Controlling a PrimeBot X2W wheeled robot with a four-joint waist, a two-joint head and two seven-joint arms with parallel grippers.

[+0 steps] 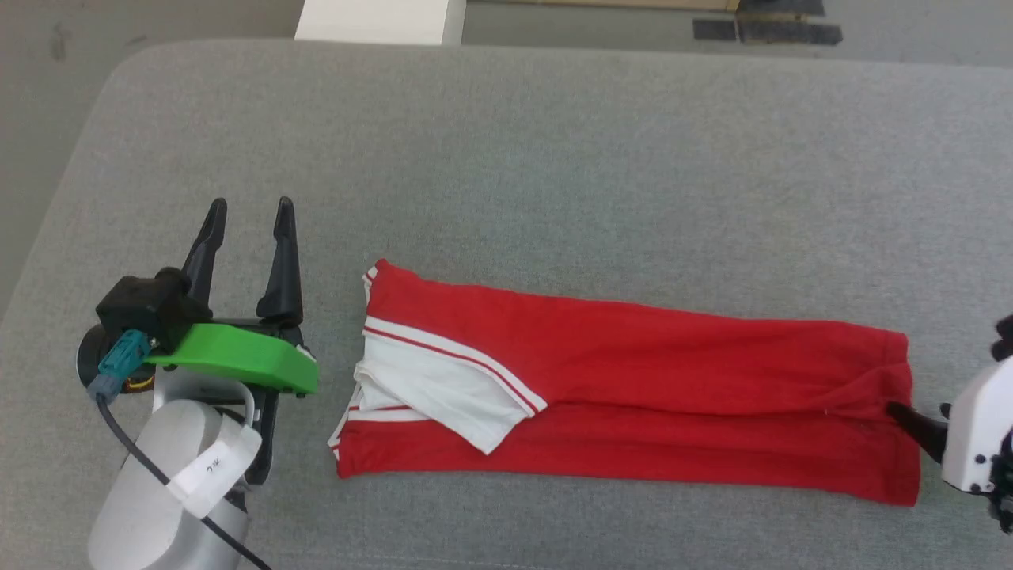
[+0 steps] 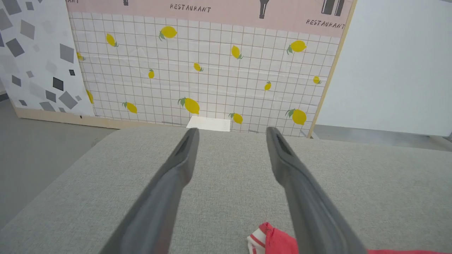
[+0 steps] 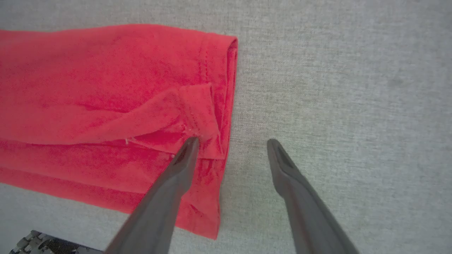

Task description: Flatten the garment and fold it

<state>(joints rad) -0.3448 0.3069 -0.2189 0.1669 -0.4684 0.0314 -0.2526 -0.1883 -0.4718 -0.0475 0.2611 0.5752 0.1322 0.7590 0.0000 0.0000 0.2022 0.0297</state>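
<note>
The garment (image 1: 633,380) lies on the grey table (image 1: 554,158) as a long red strip running left to right, with a white sleeve (image 1: 443,380) with red-striped trim folded over its left end. No letters or numbers show on the garment. My left gripper (image 1: 250,204) stands open just left of the garment's collar end, fingers pointing away from me, with nothing between them. In the left wrist view the garment's corner (image 2: 275,241) sits by the right finger of my left gripper (image 2: 231,129). My right gripper (image 3: 232,141) is open at the hem end, its left finger over a creased flap of the garment (image 3: 106,88), the other over bare table.
A white block (image 1: 380,20) sits beyond the table's far edge. A wall panel printed with lemons (image 2: 212,70) stands behind it. The table's rounded left corner drops to grey floor (image 1: 39,119). Bare cloth surface extends beyond the garment.
</note>
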